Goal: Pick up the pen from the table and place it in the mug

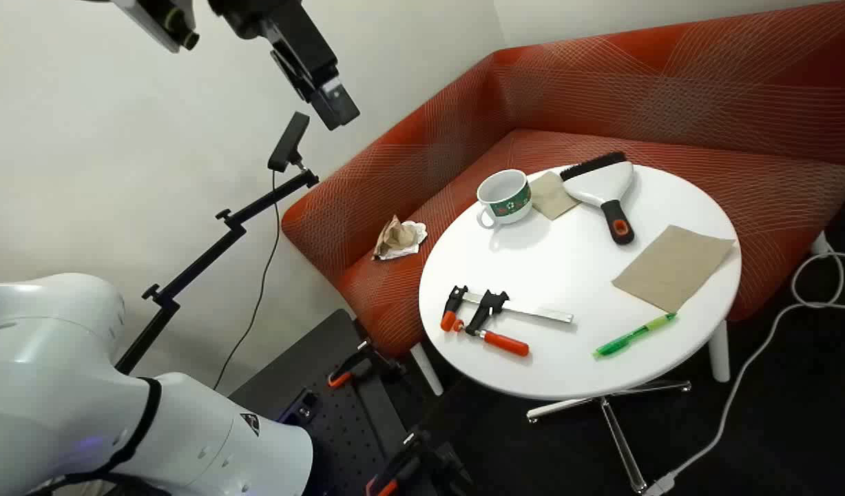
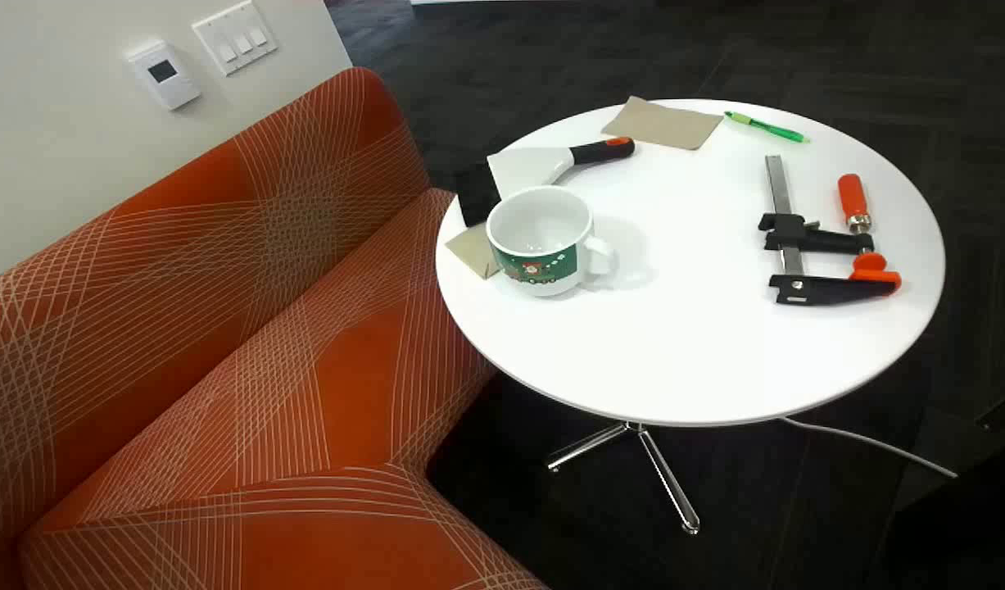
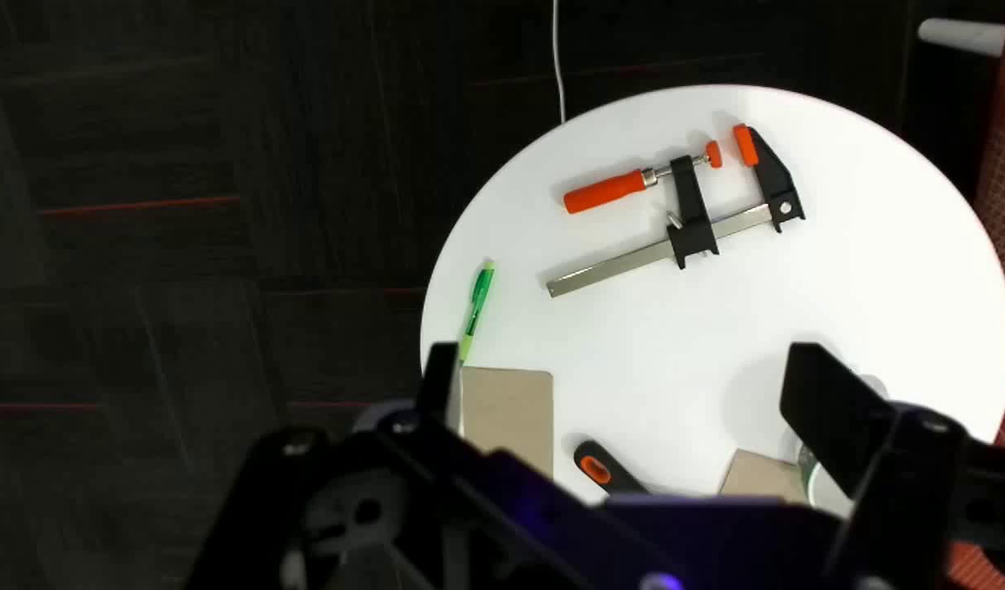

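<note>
Toward nine o'clock on the round white table (image 3: 715, 328), wrist view: slim bright-green plastic pen (image 3: 475, 313), close to the rim, one end beside a corner of a flat brown paper sheet (image 3: 510, 410); cannot tell if they touch. Black two-fingered gripper (image 3: 623, 369), fingers spread wide; pen at ten o'clock from the middle of the gap, outside it. Steel-and-black bar clamp (image 3: 692, 233) with orange handle at twelve, a strip of white surface between it and pen.

In an exterior view, gripper hangs high before a pale wall (image 1: 119, 172), well apart from the table, pen at its four o'clock. On the table: pen between four and five, near the edge; clamp at eight; squat white mug (image 1: 503, 196) with a green printed band, upright, between ten and eleven; white brush (image 1: 601, 184) with black bristles around twelve.

In an exterior view, white wall switches (image 2: 235, 38) up toward ten o'clock; pen at one on the table, mug at nine, clamp at three. Red-orange upholstered bench (image 2: 289, 352) alongside, seven to ten; dark carpet (image 2: 551, 57) below; chrome legs (image 2: 665, 479).
</note>
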`<state>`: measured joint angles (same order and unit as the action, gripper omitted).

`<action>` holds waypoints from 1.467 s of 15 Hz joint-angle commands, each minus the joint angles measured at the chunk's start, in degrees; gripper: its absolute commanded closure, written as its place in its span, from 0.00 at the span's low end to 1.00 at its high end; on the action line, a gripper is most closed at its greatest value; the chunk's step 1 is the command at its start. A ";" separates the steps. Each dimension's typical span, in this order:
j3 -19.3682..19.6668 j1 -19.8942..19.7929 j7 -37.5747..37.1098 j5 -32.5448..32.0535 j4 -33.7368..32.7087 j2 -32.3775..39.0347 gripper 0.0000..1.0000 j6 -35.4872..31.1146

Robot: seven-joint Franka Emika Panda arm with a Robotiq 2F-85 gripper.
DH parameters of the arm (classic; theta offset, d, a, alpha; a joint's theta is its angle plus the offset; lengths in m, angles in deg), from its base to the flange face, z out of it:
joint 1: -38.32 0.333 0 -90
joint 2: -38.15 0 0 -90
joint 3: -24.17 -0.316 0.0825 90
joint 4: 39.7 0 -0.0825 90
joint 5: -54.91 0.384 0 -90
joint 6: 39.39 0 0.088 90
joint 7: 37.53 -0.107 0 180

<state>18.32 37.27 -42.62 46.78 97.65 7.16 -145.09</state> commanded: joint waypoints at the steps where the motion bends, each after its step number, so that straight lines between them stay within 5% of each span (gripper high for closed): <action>1: 0.67 0.82 -0.34 -0.34 -0.14 0.08 0.00 0.20; 11: 2.83 -0.08 -0.27 0.70 -0.47 5.16 0.00 -3.43; 22: 9.25 -2.59 -0.90 1.40 0.17 28.29 0.00 -28.81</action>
<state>27.19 35.59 -42.59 47.74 98.44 30.11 -168.66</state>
